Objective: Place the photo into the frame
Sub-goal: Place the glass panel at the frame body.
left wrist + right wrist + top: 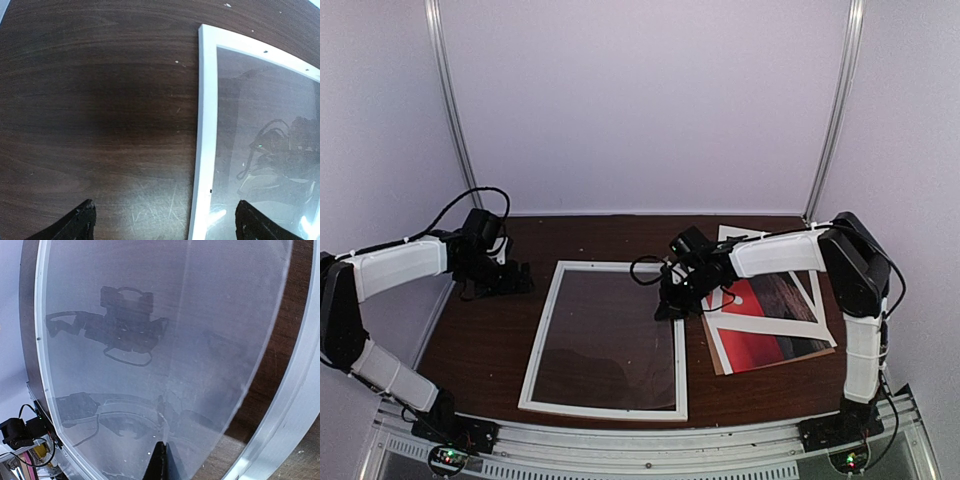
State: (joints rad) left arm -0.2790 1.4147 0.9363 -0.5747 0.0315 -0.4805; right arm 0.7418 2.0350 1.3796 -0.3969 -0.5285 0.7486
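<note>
The white frame (pixel 542 340) lies flat on the dark wood table, with a clear sheet (pixel 610 340) inside it. My right gripper (pixel 670 305) is shut, its tips down on the clear sheet (pixel 150 340) near the frame's right rail (pixel 300 405); a strip of table shows between the sheet's edge and that rail. The red photo (pixel 755 345) lies to the right, partly under a white mat (pixel 815 300). My left gripper (pixel 517 280) stands open and empty by the frame's far left corner, its fingers (pixel 75 225) wide above the table.
A brown backing board (pixel 720 365) peeks out under the photo's near left corner. The white booth walls close in on three sides, with upright metal posts (pixel 455 110) at the back corners. Cables loop off both wrists.
</note>
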